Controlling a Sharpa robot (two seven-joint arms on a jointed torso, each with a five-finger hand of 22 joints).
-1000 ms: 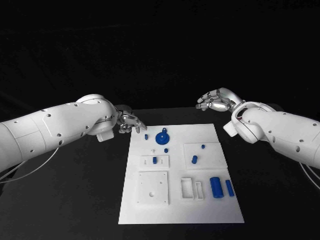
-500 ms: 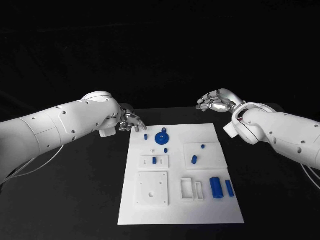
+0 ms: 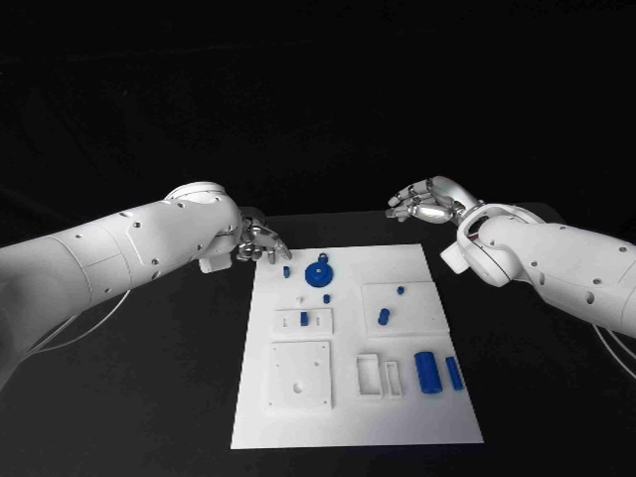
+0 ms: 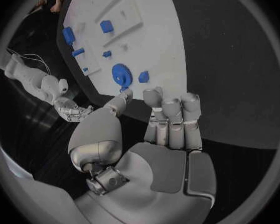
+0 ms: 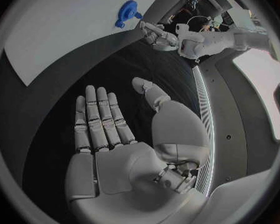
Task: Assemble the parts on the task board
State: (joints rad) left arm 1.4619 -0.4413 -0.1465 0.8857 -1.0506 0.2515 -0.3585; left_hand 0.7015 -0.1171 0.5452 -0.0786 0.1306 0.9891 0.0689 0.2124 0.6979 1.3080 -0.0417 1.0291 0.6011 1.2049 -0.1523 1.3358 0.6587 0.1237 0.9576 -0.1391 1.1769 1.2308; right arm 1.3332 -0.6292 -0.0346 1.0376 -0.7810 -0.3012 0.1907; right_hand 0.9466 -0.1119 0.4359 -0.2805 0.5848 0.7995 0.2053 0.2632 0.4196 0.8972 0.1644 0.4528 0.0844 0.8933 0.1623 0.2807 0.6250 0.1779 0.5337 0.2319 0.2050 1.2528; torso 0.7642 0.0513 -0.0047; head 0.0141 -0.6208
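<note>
The left hand (image 3: pixel 262 243), fingers loosely spread and holding nothing, is parked at the task board's (image 3: pixel 404 422) 11 o'clock corner beside the blue gear (image 3: pixel 320 273), while the right hand (image 3: pixel 427 200), also empty, is held off past 1 o'clock.

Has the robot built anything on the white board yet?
It looks barely started. Blue parts like the gear and two cylinders lie loose on the board. The left robot hand hovers open at the board's far corner near the gear; the right robot hand holds nothing. All assembling seems left.
</note>
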